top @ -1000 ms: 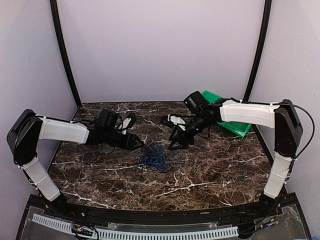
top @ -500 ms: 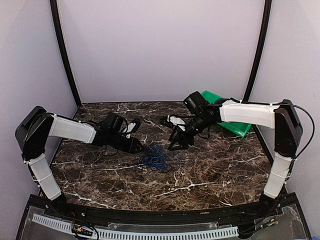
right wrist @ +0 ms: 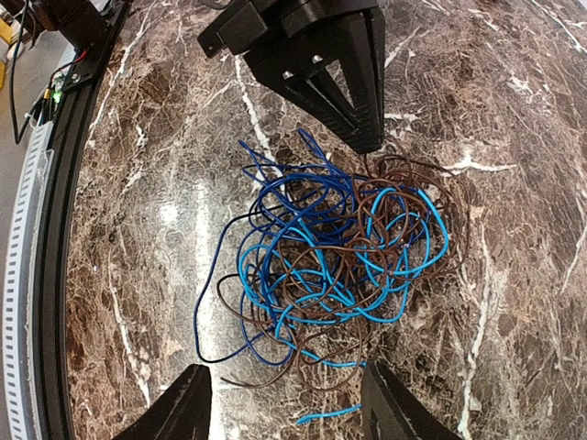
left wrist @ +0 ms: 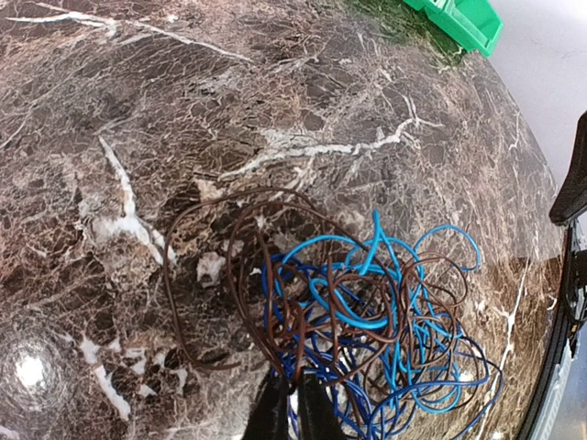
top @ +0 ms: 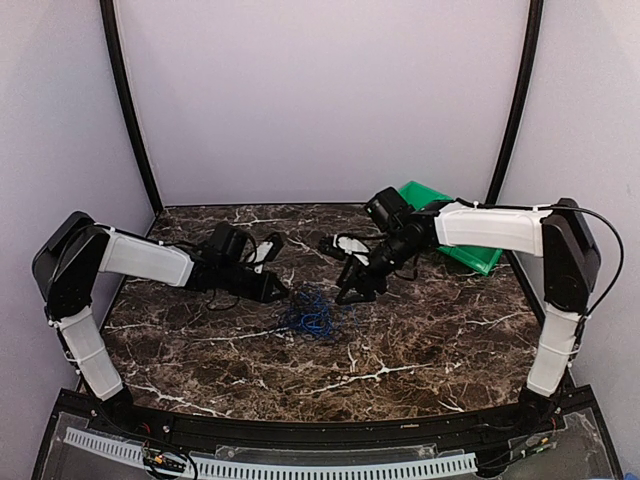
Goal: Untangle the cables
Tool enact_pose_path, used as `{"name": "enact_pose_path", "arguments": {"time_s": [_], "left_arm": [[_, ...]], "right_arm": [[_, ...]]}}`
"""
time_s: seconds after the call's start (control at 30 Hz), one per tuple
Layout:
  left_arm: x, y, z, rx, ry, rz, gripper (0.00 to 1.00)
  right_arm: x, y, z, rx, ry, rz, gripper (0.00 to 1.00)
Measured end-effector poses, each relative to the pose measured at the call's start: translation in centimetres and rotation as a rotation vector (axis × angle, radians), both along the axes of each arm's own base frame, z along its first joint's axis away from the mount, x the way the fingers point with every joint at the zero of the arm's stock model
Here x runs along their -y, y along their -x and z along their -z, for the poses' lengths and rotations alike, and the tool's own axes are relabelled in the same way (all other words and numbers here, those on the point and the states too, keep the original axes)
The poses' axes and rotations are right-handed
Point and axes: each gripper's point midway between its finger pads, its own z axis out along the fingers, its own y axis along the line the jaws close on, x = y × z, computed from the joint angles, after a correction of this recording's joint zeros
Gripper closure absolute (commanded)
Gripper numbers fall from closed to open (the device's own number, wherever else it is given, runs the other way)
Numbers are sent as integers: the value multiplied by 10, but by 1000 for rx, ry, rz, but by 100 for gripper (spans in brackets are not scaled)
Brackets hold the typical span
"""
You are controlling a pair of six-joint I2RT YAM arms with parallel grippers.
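Note:
The cables (top: pixel 308 315) lie as one tangled clump of thin dark blue, light blue and brown wires (left wrist: pixel 367 312) on the marble table (top: pixel 400 340). My left gripper (top: pixel 285 293) reaches the clump's left edge. In the left wrist view it (left wrist: pixel 292 385) is shut, with brown strands pinched at its tips. My right gripper (top: pixel 355 290) hangs just right of the clump. In the right wrist view it (right wrist: pixel 286 408) is open, its fingers (right wrist: pixel 183 408) spread wide near the tangle (right wrist: pixel 321 247) with nothing between them. The left gripper's black fingers (right wrist: pixel 353 92) show at the tangle's far edge.
A green bin (top: pixel 455 235) sits at the back right corner of the table, also seen as the green bin (left wrist: pixel 459 18) in the left wrist view. A black frame rail (right wrist: pixel 64 183) runs along the table's near edge.
My left gripper has slid right to the clump's edge and gone from open to shut on brown strands. The right gripper has barely moved and stays open.

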Motion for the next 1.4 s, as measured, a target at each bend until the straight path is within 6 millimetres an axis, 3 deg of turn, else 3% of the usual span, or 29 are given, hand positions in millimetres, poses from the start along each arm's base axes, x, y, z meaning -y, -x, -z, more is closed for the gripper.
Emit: {"name": "enact_pose_path", "arguments": {"time_s": [0.17,0.33,0.6,0.73,0.93,1.03,1.17,1.4], "left_arm": [[3,-3,-5,16,22,-4,100],[3,-4,-16,33,49,-17,100],[1,0,-67,123,136,-35,100],[1,1,-79,144,158,-40,100],[-3,5,-75,131,155,-55,100],[-6,7,-76,132,156,-67,100],[-8,8,-80,141,165,-79,100],[-19,5,-89,179,152,-132,100]], "right_arm": [[-2,-1,2,-9,-1,5,42],[-11,-16,-4,21,-9,28,41],[-48,-42,-33,136,-100,64,37],[-66,-44,-24,121,-132,81,36],[-86,-46,16,72,-127,94,36],[-94,-45,29,52,-131,105,46],[-103,-47,43,16,-142,133,79],[-106,-47,73,-51,-129,185,83]]}}
